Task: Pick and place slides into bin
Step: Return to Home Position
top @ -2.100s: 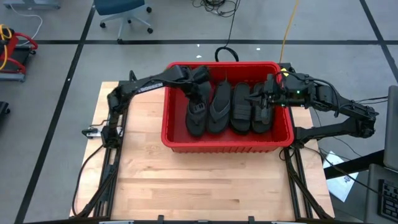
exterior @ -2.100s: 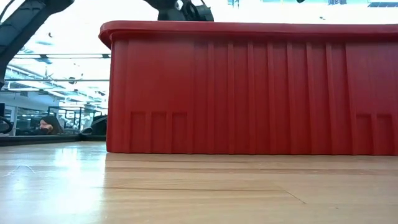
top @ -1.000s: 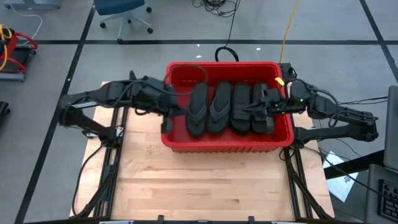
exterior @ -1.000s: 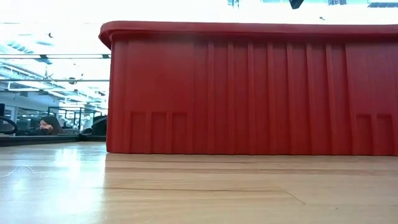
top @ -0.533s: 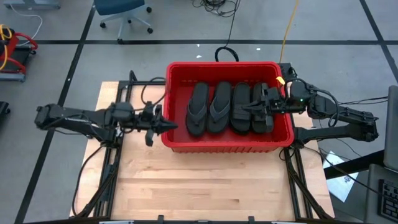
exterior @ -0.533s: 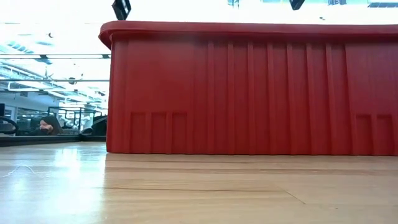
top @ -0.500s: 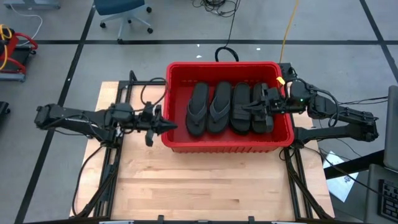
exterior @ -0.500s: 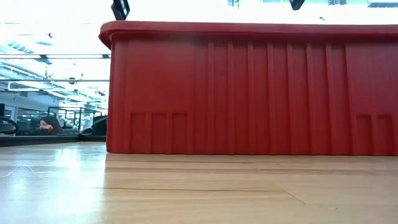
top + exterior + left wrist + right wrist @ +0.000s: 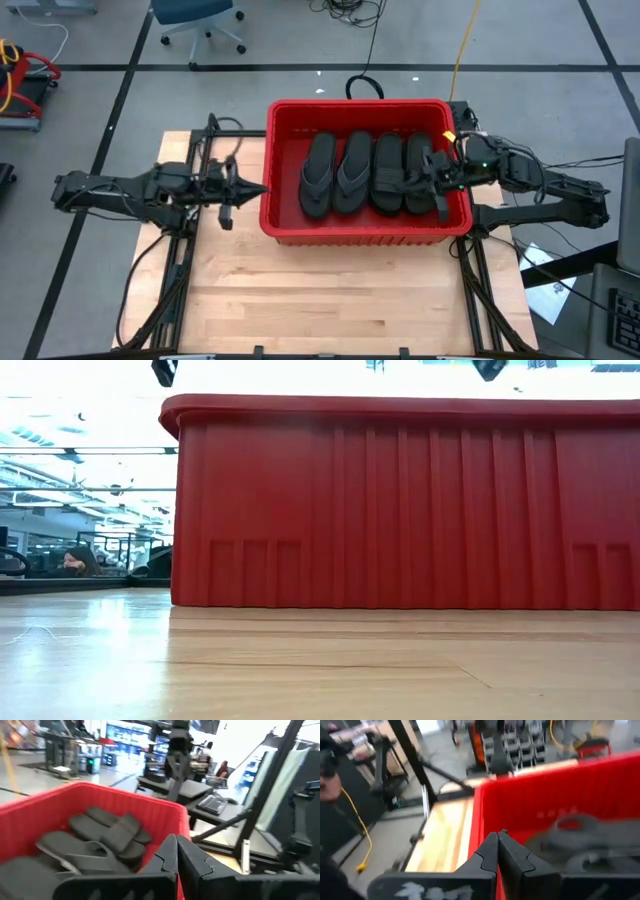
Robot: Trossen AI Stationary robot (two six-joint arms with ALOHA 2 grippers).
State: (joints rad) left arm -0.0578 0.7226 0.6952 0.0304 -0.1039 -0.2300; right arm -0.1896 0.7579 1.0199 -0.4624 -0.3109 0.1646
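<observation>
The red bin [image 9: 365, 104] stands at the table's far middle and fills the low view [image 9: 400, 510]. Several black slides [image 9: 352, 172] lie side by side in it, toes toward the near wall. They also show in the left wrist view [image 9: 110, 827] and the right wrist view [image 9: 575, 827]. My left gripper [image 9: 258, 190] is shut and empty, just outside the bin's left wall, pointing at it. My right gripper [image 9: 441, 200] is shut and empty, above the rightmost slide [image 9: 420, 170] by the bin's right wall.
Bare wooden table [image 9: 330, 290] lies between the bin and the near edge. Black frame posts [image 9: 190, 250] stand at the table's left and right sides. A person [image 9: 72, 560] sits far back in the room. An office chair [image 9: 200, 20] stands on the floor beyond the table.
My left gripper has drawn back from the bin's left wall toward the table's left edge, and its arm has stretched out low to the left. My right gripper has shifted a little toward the near edge over the rightmost slide and turned somewhat. The slides have stayed still.
</observation>
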